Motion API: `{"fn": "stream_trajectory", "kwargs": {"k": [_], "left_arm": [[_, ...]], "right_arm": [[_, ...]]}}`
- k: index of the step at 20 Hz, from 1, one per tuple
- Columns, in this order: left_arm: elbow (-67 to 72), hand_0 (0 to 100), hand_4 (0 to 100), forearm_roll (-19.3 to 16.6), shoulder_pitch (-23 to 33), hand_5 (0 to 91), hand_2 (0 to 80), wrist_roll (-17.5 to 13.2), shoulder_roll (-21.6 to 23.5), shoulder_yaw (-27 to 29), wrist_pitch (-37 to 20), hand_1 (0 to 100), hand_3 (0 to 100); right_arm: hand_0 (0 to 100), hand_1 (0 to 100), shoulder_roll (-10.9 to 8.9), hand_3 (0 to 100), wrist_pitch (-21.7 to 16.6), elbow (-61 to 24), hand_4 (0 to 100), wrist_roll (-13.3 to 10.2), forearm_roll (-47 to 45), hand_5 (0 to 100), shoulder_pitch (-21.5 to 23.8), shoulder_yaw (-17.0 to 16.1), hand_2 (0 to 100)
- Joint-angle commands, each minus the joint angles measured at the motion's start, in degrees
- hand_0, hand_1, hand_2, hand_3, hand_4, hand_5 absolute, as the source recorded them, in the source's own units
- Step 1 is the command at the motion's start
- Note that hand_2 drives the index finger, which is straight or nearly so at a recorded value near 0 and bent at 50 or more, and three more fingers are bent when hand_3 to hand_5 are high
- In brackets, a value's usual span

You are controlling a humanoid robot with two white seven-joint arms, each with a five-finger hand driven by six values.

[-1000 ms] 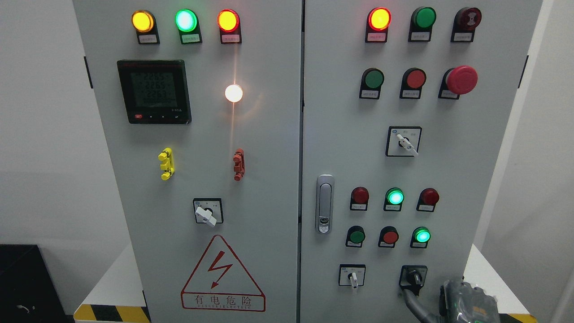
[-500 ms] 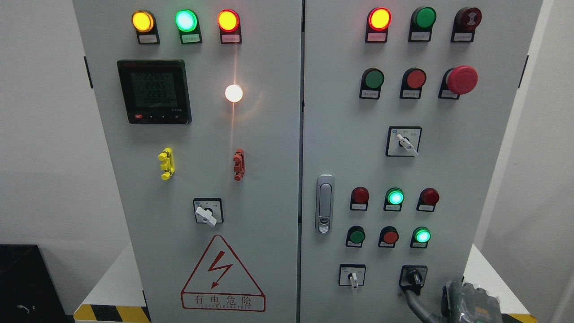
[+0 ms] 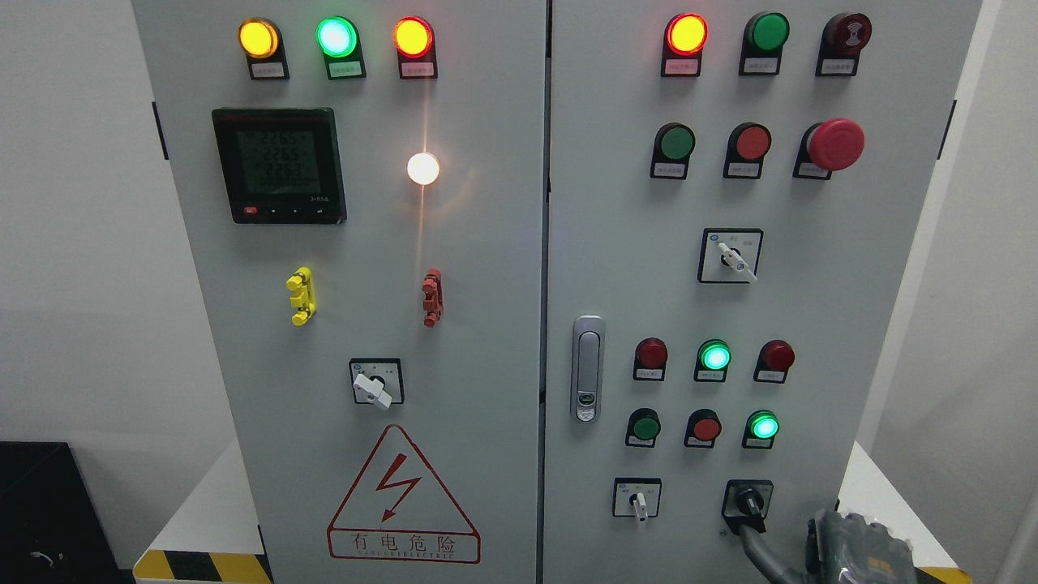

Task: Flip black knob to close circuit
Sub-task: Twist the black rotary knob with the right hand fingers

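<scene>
At the bottom edge, right hand (image 3: 859,551) near black knob (image 3: 750,503).

The right hand (image 3: 851,547) showed only at the frame's lower right, around five o'clock, its grey back partly cut off by the bottom edge. One grey finger (image 3: 758,547) reached up toward eleven o'clock. Its grip could not be judged. The left arm was unseen.

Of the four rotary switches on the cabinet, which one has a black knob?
The black knob at the right door's bottom right, nearest the right hand; the other three have white handles.
</scene>
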Motion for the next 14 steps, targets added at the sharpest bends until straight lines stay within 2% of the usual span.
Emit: {"fn": "stream_trajectory", "kwargs": {"k": [1,14], "left_arm": [[0.0,12,0,0.0,0.4,0.0,0.0,0.0,0.0,0.0,0.0,56,0],[0.0,12,0,0.0,0.4,0.0,0.0,0.0,0.0,0.0,0.0,56,0]], "right_arm": [[0,1,0.07,100,0.1,-0.2,95,-0.1,-0.2,98,-0.3,-1.5,91],[0,1,0.07,100,0.2,-0.3,95,-0.1,-0.8,98,-0.4,-1.9,90]]}}
